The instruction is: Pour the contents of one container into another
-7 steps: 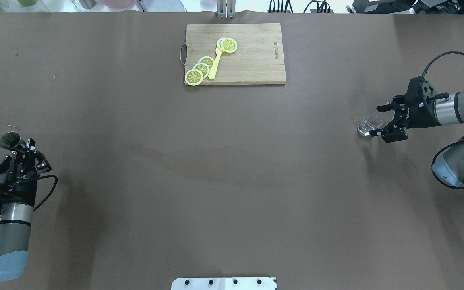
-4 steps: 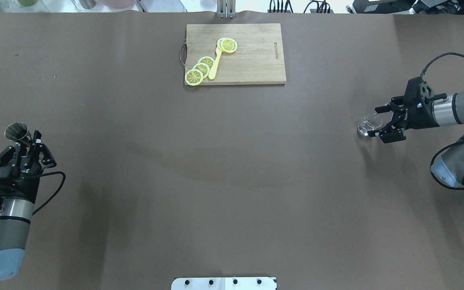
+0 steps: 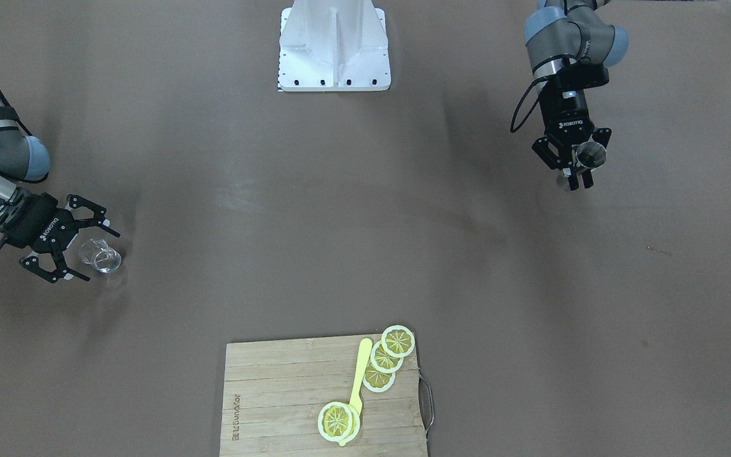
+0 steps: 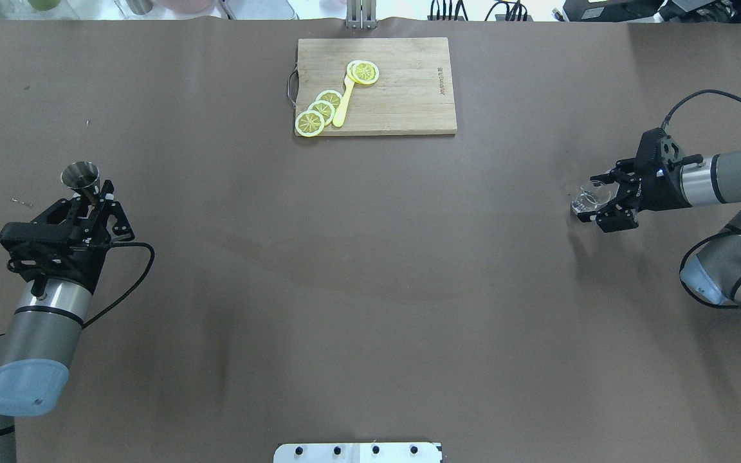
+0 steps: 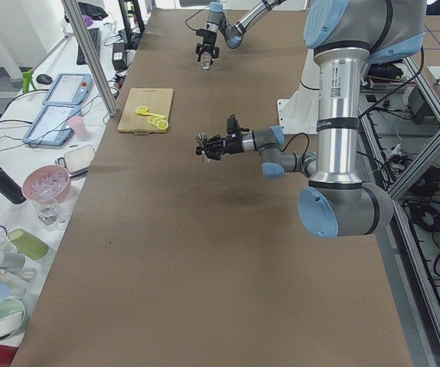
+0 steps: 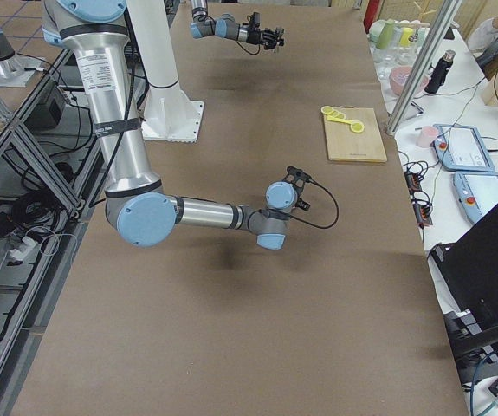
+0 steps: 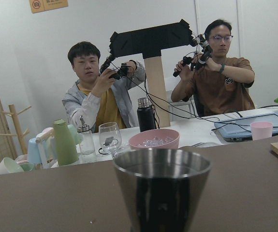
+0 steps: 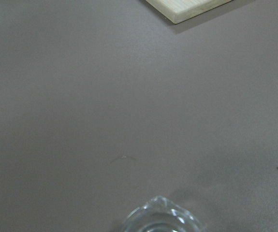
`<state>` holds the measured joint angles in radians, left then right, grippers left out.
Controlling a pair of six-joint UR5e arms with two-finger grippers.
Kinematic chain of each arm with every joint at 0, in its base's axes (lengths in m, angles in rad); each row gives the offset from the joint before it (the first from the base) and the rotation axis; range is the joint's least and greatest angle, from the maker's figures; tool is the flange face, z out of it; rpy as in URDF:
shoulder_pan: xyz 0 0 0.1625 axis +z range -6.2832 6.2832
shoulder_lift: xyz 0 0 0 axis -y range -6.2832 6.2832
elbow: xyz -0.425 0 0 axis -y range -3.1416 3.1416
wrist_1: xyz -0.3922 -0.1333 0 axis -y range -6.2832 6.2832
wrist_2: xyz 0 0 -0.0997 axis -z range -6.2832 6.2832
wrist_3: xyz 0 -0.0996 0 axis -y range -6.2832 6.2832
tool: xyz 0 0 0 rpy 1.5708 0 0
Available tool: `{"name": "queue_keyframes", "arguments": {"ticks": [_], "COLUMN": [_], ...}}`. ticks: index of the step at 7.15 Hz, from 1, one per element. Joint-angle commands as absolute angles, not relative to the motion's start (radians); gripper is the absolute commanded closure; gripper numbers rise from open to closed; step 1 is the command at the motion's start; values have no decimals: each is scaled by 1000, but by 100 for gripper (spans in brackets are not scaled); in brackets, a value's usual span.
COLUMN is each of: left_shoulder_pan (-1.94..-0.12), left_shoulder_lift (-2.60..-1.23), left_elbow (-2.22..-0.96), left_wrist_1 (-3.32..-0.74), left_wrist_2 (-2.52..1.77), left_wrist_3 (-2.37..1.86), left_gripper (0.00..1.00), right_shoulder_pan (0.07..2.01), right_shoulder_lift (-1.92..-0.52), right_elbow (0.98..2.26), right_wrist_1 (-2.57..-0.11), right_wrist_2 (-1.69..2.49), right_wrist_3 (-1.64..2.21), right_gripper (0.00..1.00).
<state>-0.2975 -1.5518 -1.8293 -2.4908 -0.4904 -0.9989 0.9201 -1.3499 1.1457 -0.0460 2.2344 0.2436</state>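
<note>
Across the brown table (image 4: 370,270), at far left, the left gripper (image 4: 92,198) pinches an upright metal cup (image 4: 81,175). At far right, well apart, the glass (image 4: 584,198) sits between the spread fingers of the right gripper (image 4: 601,200).

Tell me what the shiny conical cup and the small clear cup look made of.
Shiny conical cup: likely polished stainless steel; mirror-like wall, thin bright rim. Small clear cup: probably glass, maybe hard plastic; the table shows through it.
</note>
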Motion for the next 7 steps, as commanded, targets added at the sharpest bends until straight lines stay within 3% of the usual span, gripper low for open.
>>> {"name": "queue_keyframes", "arguments": {"ticks": [1,7], "left_shoulder_pan": [-337,-397], "left_shoulder_lift": [-1677,-1954], "left_elbow": [-1804,-1704], "left_wrist_1": [-2557,-2565], "left_wrist_2": [-526,-913], "left_wrist_3": [-826,-614], "left_gripper": [100,100], "right_shoulder_pan": [917,916], "right_shoulder_lift": [-1350,-1353], "right_elbow": [1144,1143], "right_wrist_1": [-46,-46], "right_wrist_2": [2229,2229], "right_wrist_3": [244,244], "right_gripper": [10,21]}}
